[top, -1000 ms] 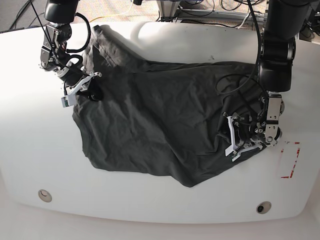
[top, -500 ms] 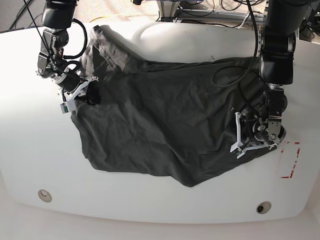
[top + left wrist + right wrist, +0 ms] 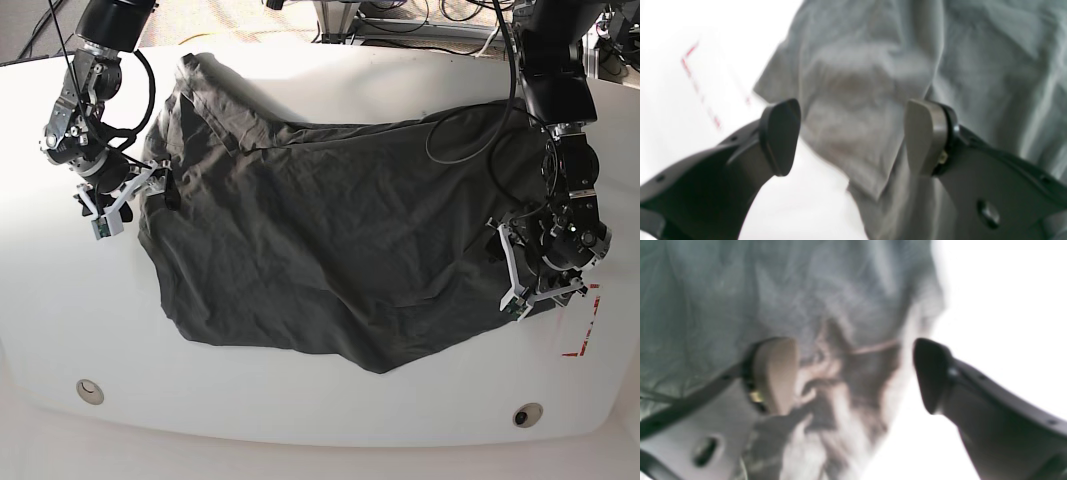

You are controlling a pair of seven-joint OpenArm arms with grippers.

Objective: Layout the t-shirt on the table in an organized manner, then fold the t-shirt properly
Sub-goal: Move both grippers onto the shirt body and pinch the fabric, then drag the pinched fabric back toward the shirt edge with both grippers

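Though spread flat over the middle of the table (image 3: 300, 425), nowhere smooth: plain dark charcoal t-shirt (image 3: 320, 240), no print, creased all over, with a ragged near hem dipping to a point towards the front edge and a sleeve-like flap reaching the far left corner.

Compared with half a second ago: wider apart on both sides. Right gripper (image 3: 112, 205) further out towards the table's edge, now half off the cloth over bare white, astride the shirt's side edge. Left gripper (image 3: 540, 285) further out too, near the red dashed mark (image 3: 585, 330), at the shirt's other side edge. Cloth drawn out broader and a little flatter between them.

From the base view alone, hard to read either set of fingers. Settled by the wrist views: left gripper (image 3: 853, 133) spread wide, dark finger (image 3: 780, 136) over white table, pale finger (image 3: 925, 136) over cloth, a loose corner of shirt between them and not pinched, red mark (image 3: 698, 90) off to one side. Right gripper (image 3: 853, 376) likewise spread wide, bunched hem and a seam between the fingers, touched by neither; badly blurred, so no finer detail.
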